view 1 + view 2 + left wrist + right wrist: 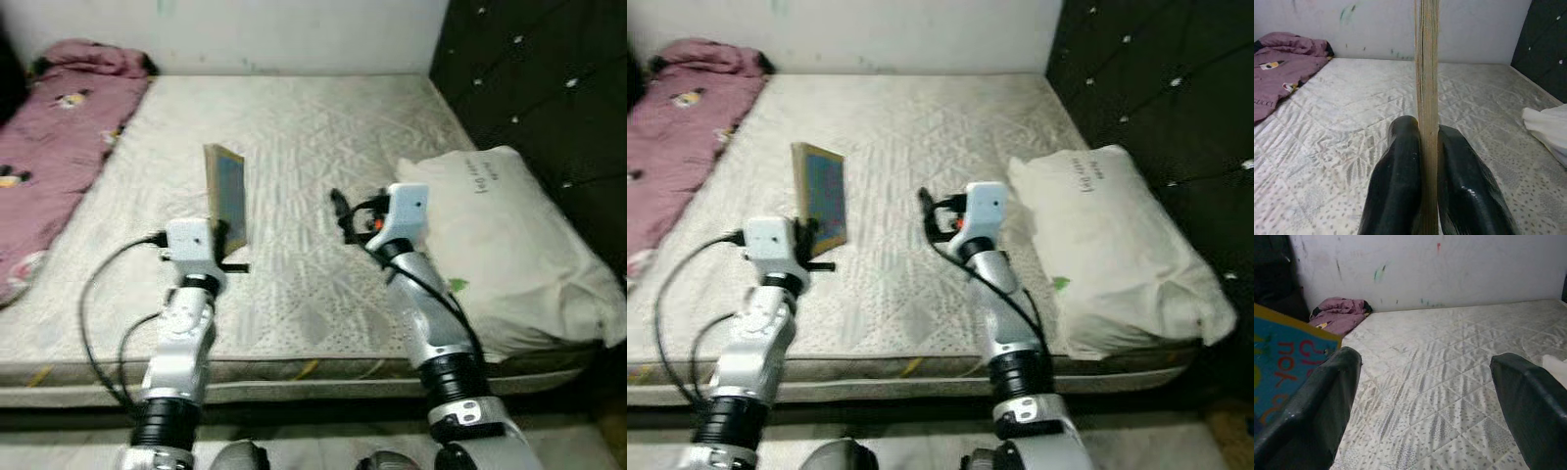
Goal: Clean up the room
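A thin book (226, 194) with a blue cover and yellow border is held upright above the mattress (294, 127). My left gripper (233, 238) is shut on its lower edge. In the left wrist view the two black fingers (1400, 186) press either side of the book's page edge (1426, 73). My right gripper (339, 211) hovers over the middle of the mattress, to the right of the book, open and holding nothing. The right wrist view has its fingers (1317, 401) wide apart, with the book's cover (1283, 367) beside them.
A white pillow (500, 245) lies on the bed's right side, against a dark padded headboard (549, 88). A pink blanket (49, 147) is bunched along the left side. A white wall (245, 29) runs behind. The mattress's front edge (294, 370) is just before me.
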`<state>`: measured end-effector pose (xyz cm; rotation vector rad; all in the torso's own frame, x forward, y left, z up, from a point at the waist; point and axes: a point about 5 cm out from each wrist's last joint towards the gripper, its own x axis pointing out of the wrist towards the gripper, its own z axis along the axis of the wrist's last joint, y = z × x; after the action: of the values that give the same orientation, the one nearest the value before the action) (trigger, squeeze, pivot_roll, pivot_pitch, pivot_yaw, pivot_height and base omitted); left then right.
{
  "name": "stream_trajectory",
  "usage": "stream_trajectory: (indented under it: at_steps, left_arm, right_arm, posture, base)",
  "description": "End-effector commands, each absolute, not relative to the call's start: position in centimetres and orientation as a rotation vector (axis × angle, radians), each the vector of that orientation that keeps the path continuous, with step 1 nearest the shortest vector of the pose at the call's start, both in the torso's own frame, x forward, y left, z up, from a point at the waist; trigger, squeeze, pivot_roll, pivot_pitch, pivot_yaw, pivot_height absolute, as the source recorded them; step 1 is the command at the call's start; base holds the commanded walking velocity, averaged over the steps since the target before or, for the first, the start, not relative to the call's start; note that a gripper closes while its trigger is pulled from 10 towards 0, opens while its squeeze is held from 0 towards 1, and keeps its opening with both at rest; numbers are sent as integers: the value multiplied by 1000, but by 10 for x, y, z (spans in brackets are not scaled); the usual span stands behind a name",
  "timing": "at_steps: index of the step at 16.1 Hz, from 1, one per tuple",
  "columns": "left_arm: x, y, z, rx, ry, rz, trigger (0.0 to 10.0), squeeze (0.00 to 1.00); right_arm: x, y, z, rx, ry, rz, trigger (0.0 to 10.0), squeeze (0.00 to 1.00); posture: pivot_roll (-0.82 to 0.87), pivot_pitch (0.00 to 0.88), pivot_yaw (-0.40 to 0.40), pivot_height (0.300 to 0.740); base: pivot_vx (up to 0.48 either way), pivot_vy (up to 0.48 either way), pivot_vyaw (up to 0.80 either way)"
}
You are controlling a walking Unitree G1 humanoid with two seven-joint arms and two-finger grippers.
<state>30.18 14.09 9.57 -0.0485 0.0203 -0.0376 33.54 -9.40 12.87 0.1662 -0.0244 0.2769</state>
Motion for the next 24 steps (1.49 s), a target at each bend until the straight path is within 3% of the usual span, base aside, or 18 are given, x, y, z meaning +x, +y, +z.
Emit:
stream_trajectory:
  at_steps: [1, 16, 24]
  left_arm:
    - [305, 138, 109, -59, -44, -59, 10000, 0]
    - [303, 133, 113, -162, -53, -109, 10000, 0]
    - [302, 131, 113, -166, -52, -108, 10000, 0]
  right_arm:
    - [337, -95, 130, 161, -25, 274, 10000, 0]
    - [336, -95, 130, 149, -26, 281, 10000, 0]
    - [336, -97, 130, 146, -22, 280, 10000, 0]
  posture:
    - [-71, 0, 30, 740]
    - [-74, 0, 28, 740]
    - [-79, 0, 22, 740]
  base:
    - [0, 0, 0]
    - [58, 0, 0]
    - [0, -438, 0]
